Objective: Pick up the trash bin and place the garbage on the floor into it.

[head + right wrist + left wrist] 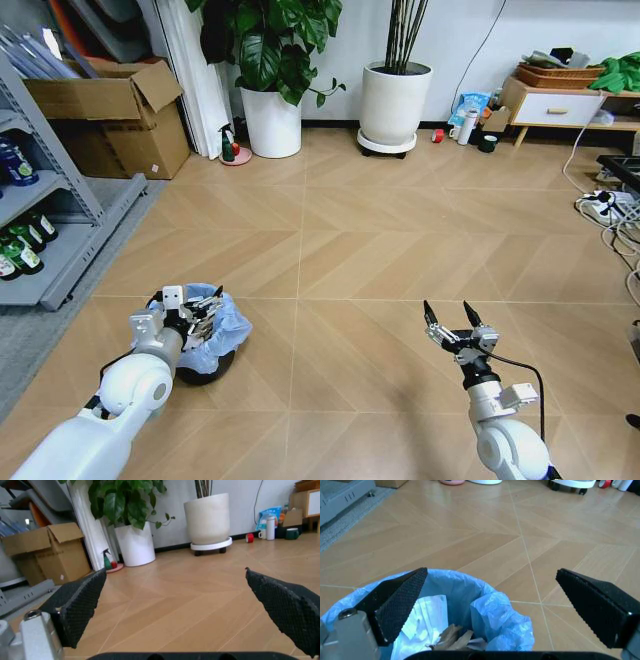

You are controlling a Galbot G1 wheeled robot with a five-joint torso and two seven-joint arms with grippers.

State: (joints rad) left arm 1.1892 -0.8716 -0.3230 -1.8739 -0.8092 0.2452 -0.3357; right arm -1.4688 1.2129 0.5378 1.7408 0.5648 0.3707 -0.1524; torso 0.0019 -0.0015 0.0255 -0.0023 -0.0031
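Note:
The trash bin [207, 345], black with a crinkly light-blue bag over its rim, stands on the floor [350, 250] at the lower left. My left gripper [196, 316] hangs open just above it. In the left wrist view the left gripper [492, 600] has its jaws wide apart, with the bin's blue rim [492, 611] between them. Garbage lies inside the bag: white paper [427, 615] and a brown crumpled piece [452, 635]. My right gripper [453, 318] is open above bare floor at the lower right, holding nothing; the right wrist view shows the right gripper [175, 592] with its jaws spread.
Two white plant pots [272, 120] [393, 100] stand at the back wall, with a green spray bottle [228, 145] beside the left one. A cardboard box [110, 115] and a metal shelf [50, 220] line the left side. Cables and a power strip [605, 205] lie at the right.

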